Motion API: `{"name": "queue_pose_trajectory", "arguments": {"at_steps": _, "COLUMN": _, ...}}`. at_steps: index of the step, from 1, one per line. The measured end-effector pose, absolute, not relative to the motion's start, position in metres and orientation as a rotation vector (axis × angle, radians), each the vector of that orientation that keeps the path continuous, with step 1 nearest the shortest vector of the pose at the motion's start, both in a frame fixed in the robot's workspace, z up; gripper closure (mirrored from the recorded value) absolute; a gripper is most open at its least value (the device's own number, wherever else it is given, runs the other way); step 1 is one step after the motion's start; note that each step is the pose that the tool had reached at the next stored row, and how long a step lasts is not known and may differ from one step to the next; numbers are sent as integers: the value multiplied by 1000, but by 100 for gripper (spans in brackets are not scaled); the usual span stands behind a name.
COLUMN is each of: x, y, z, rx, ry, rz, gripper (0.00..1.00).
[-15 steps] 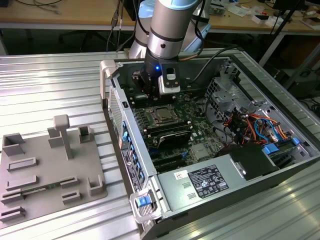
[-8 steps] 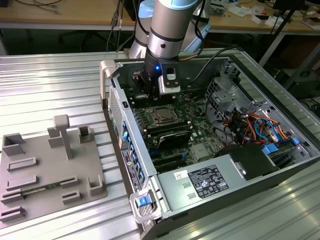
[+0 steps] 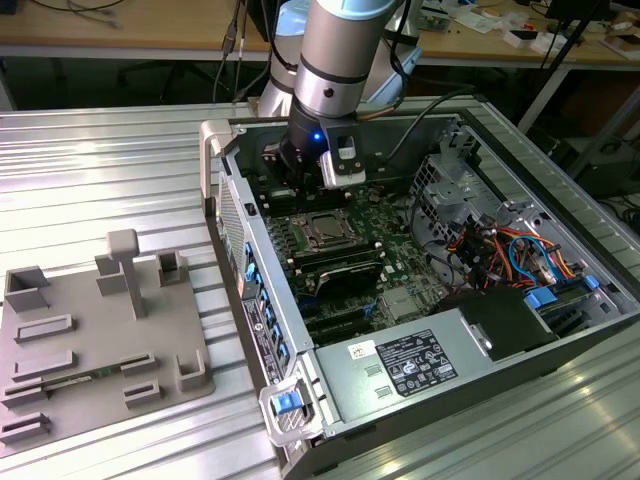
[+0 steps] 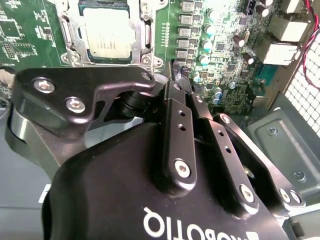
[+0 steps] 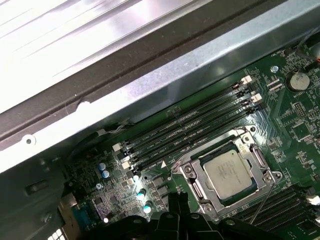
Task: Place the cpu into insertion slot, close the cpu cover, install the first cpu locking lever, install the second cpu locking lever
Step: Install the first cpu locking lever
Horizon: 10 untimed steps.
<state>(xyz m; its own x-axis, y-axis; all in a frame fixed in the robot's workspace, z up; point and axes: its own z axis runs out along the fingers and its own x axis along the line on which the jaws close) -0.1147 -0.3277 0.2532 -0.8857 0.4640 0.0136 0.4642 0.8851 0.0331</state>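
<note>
Silver-grey metal marked the cpu (image 5: 229, 172), which lay seated flat in the insertion slot (image 5: 218, 151) on the green motherboard (image 5: 295, 115). The cpu cover (image 5: 198, 189) lay down around it, its shiny frame over the chip's edges and the chip showing through the window. A thin lever rod (image 5: 261, 204) slanted away from one corner of the cover (whether it was latched could not be told). Long black memory slots (image 5: 190, 127) ran beside the socket.

The gripper (image 4: 176, 75) hung low over the board just beside a corner of the cover, near some small capacitors (image 4: 206, 45). Its fingers (image 4: 180, 125) were pressed together with nothing between them.

In the exterior view the arm (image 3: 335, 50) reached down into the open computer case (image 3: 255, 290), which lay on the ribbed metal bench (image 3: 100, 170). A grey fixture plate (image 3: 80, 370) sat on the bench to the exterior view's left of the case.
</note>
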Motion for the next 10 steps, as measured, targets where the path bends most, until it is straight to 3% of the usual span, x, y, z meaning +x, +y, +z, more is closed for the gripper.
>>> {"name": "queue_pose_trajectory", "arguments": {"at_steps": 10, "x": -120, "y": -326, "z": 253, "rx": -588, "ry": -3074, "rz": -74, "gripper": 89}}
